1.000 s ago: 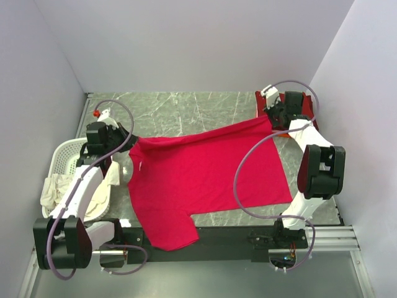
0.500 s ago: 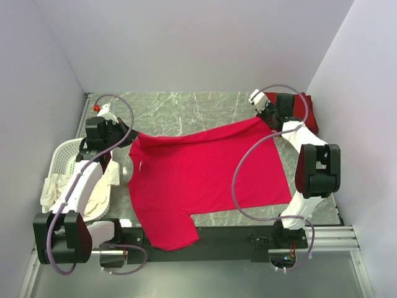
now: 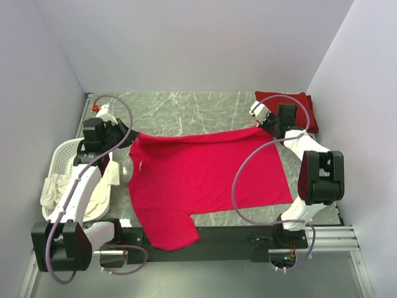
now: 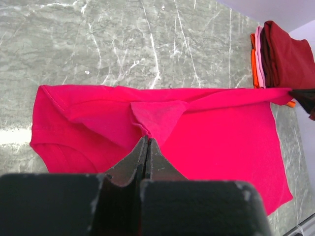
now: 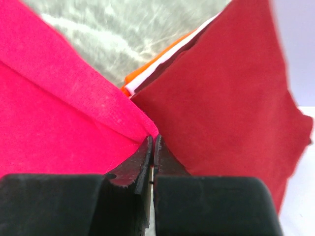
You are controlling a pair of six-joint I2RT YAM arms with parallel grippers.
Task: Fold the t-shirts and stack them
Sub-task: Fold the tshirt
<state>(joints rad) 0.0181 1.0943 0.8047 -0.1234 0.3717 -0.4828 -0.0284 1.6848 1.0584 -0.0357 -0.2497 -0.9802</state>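
Observation:
The large crimson t-shirt point(image 3: 205, 180) lies spread across the table's middle, its far edge stretched in a straight line between both grippers. My left gripper point(image 3: 131, 138) is shut on the shirt's far left corner; the left wrist view shows the jaws point(image 4: 146, 139) pinching a raised fold of crimson cloth point(image 4: 157, 118). My right gripper point(image 3: 264, 126) is shut on the far right corner, seen pinched in the right wrist view point(image 5: 153, 139). Right behind it lies a folded stack point(image 3: 296, 107) with a dark maroon shirt point(image 5: 221, 98) on top and orange point(image 5: 147, 66) and white layers beneath.
A white slotted basket point(image 3: 64, 152) stands at the left edge, with cream-white cloth point(image 3: 54, 189) hanging from it. Walls close in the table at back, left and right. Bare marble point(image 3: 186, 112) shows behind the shirt. The shirt's near sleeve point(image 3: 170, 233) hangs over the front rail.
The right gripper moved off the folded stack, nearer and lower, with its corner. The left gripper shifted slightly back. The shirt's far edge is now straighter and tauter.

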